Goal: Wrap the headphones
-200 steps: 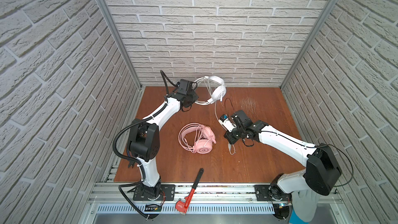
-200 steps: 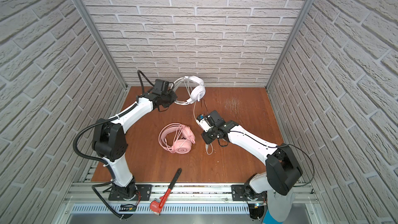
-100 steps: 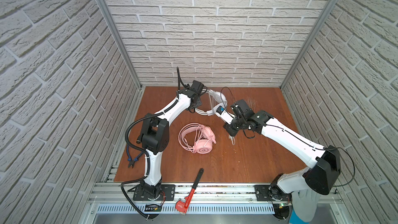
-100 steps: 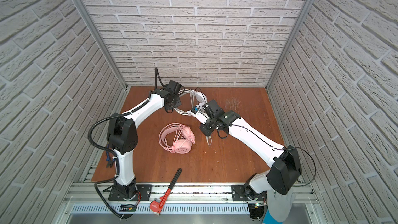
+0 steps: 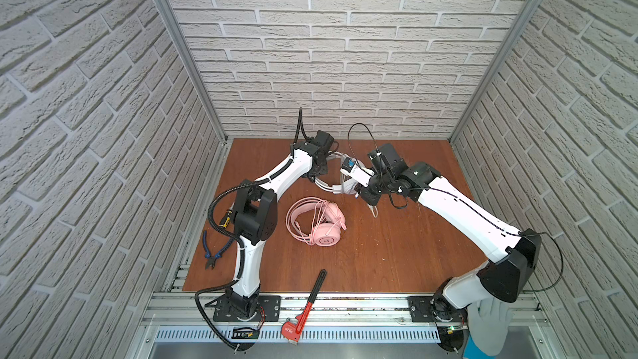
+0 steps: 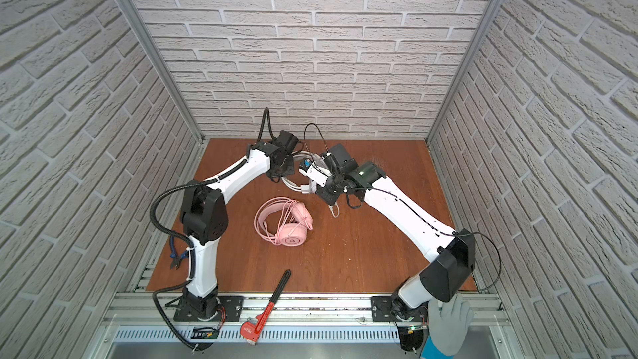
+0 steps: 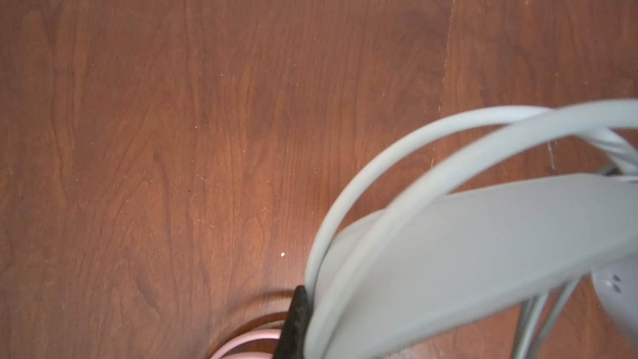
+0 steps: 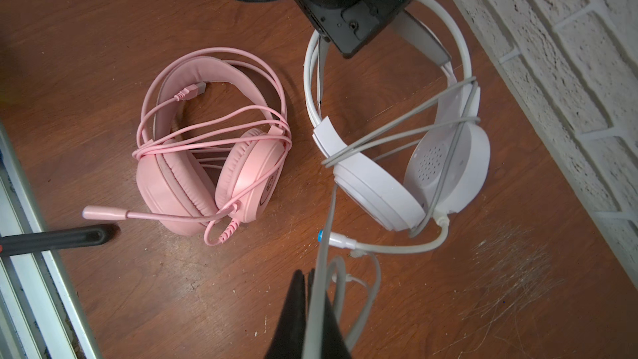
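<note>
The white headphones (image 8: 431, 167) sit near the back wall, with grey cable (image 8: 328, 236) looped round the ear cups. My left gripper (image 5: 319, 170) (image 6: 279, 170) is shut on their headband (image 7: 483, 236); one black finger (image 7: 297, 319) shows beside the band. Just to the right, my right gripper (image 5: 362, 195) (image 6: 326, 196) (image 8: 307, 305) is shut on the loose grey cable. The pink headphones (image 5: 319, 221) (image 6: 284, 222) (image 8: 207, 153) lie mid-table with their cable wound round them, free of both grippers.
A red-and-black pipe wrench (image 5: 305, 305) (image 6: 267, 305) lies over the front rail. Blue pliers (image 5: 212, 253) and a yellow-black screwdriver (image 5: 226, 215) lie at the left edge. A gloved hand (image 5: 490, 326) rests by the right arm's base. Brick walls enclose three sides.
My left arm lowered the white headphones a little. My right wrist rose and moved back toward them, still shut on the cable.
</note>
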Robot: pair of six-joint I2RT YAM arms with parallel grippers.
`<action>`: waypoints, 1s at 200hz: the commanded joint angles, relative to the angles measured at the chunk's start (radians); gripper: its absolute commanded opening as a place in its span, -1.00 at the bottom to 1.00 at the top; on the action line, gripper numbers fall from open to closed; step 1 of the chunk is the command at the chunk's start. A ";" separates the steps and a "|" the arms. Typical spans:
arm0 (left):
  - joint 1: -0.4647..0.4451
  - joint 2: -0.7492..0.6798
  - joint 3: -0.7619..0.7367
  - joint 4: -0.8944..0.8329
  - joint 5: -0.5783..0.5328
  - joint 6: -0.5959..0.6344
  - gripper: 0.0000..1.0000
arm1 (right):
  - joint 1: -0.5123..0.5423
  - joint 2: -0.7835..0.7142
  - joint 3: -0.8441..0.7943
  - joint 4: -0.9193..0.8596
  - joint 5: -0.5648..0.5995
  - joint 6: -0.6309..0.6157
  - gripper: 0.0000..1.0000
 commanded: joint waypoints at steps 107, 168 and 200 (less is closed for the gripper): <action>0.105 -0.050 -0.034 0.219 0.179 -0.234 -1.00 | 0.007 -0.049 -0.033 -0.096 -0.199 -0.064 -0.89; 0.127 -0.099 -0.057 0.293 0.265 -0.292 -1.00 | 0.006 -0.040 -0.122 -0.109 -0.219 -0.031 -0.89; 0.134 -0.132 -0.098 0.324 0.285 -0.303 -1.00 | 0.006 -0.040 -0.140 -0.120 -0.224 -0.025 -0.89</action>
